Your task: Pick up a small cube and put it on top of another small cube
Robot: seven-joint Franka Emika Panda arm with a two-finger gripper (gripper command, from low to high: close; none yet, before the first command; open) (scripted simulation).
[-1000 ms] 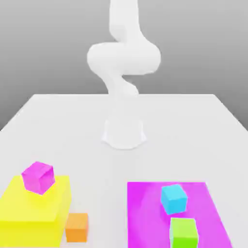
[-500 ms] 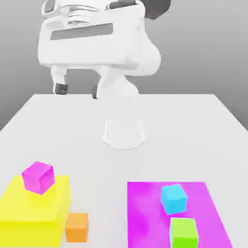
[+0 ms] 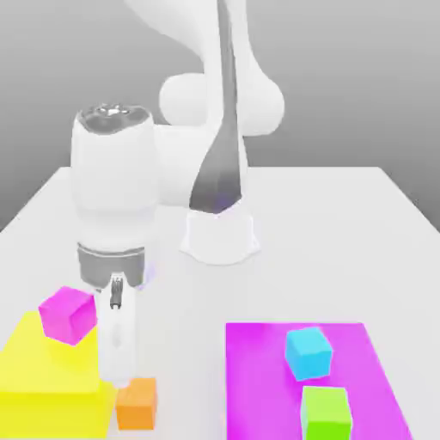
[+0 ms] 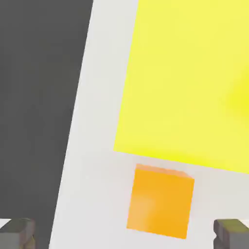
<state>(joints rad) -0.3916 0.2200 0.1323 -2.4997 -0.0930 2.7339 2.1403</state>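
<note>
Hand view: orange cube (image 4: 160,202) between open gripper (image 4: 124,233) fingers

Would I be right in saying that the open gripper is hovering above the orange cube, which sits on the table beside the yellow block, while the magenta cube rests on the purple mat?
Not quite: the magenta cube rests on the yellow block, not on the purple mat, as the exterior view shows. The rest holds: the open gripper hovers above the orange cube, which sits on the table beside the yellow block.

End effector (image 3: 120,378) lowered over orange cube (image 3: 137,403)
</note>
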